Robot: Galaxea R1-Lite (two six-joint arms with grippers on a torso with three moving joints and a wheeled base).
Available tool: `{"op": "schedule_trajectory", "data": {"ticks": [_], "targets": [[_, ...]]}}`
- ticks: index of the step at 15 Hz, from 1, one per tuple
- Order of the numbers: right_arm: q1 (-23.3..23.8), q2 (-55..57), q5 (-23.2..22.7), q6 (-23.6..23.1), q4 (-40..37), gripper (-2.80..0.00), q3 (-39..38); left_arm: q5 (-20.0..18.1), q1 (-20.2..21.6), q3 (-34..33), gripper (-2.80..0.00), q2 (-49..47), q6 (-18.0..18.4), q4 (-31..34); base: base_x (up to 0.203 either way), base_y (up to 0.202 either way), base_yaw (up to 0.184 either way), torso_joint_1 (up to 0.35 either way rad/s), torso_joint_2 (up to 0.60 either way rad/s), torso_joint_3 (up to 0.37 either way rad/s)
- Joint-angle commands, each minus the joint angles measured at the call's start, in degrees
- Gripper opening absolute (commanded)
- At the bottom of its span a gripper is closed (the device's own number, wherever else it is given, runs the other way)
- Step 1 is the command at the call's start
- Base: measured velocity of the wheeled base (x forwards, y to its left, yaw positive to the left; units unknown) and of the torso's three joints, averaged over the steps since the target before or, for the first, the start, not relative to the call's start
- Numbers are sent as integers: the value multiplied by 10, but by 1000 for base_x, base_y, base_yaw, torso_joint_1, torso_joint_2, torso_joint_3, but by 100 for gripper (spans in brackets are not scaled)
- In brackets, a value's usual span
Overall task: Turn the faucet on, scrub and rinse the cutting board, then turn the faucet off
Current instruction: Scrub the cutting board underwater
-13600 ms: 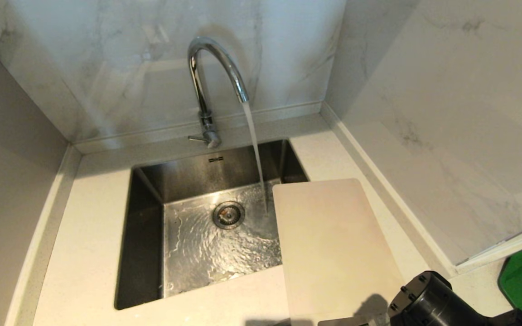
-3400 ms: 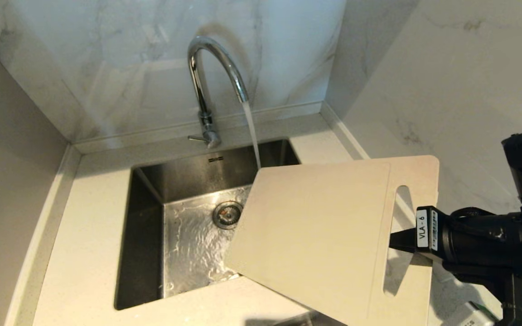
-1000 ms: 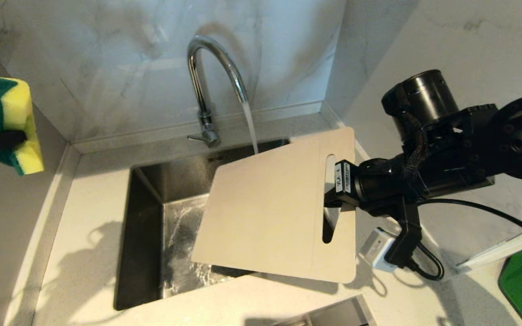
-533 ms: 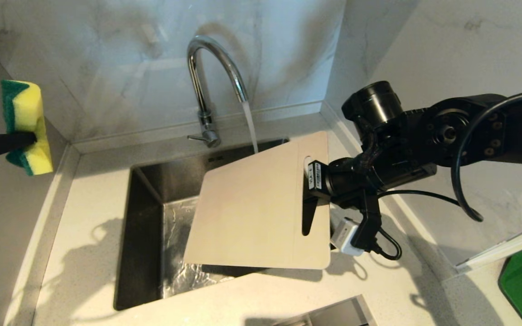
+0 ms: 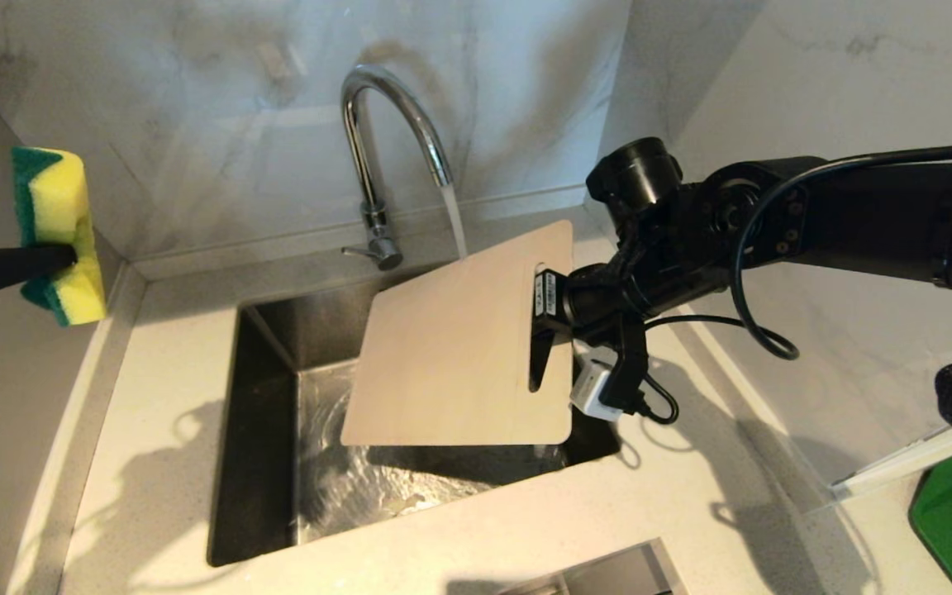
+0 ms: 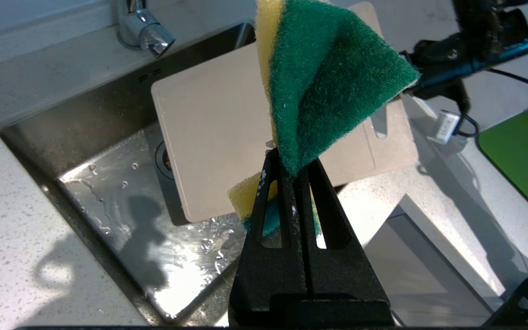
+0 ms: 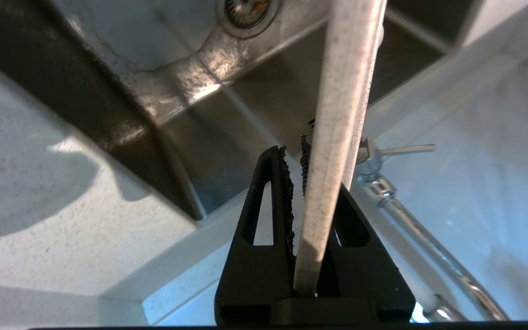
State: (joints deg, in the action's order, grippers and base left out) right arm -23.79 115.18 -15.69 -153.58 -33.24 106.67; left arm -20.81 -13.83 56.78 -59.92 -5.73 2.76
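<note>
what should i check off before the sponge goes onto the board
1. Water running: ok. The faucet pours a stream that falls behind the cutting board.
2. Board grip: ok. The right claw is shut on the board's handle end, beside the slot.
3. Board position: ok. It hangs tilted over the sink, clear of the counter.
4. Sponge grip: ok. The left claw pinches the yellow-green sponge.
5. Sponge contact: not ok. It is off to the left, apart from the board.
6. Scouring side facing the board: not ok. It faces away.
</note>
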Motion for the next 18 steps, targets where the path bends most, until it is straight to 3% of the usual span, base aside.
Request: {"op": "schedule_trajectory", "data": {"ticks": [1,18], "targets": [[-1,32,1,-13,-9,-280,31,-1,-1,-1,-280,2,-1,1,0,0,0,0,0,0],[-27,79,0,4,19,-280,69,-1,-1,0,-280,0,-2,1,0,0,0,0,0,0]]}}
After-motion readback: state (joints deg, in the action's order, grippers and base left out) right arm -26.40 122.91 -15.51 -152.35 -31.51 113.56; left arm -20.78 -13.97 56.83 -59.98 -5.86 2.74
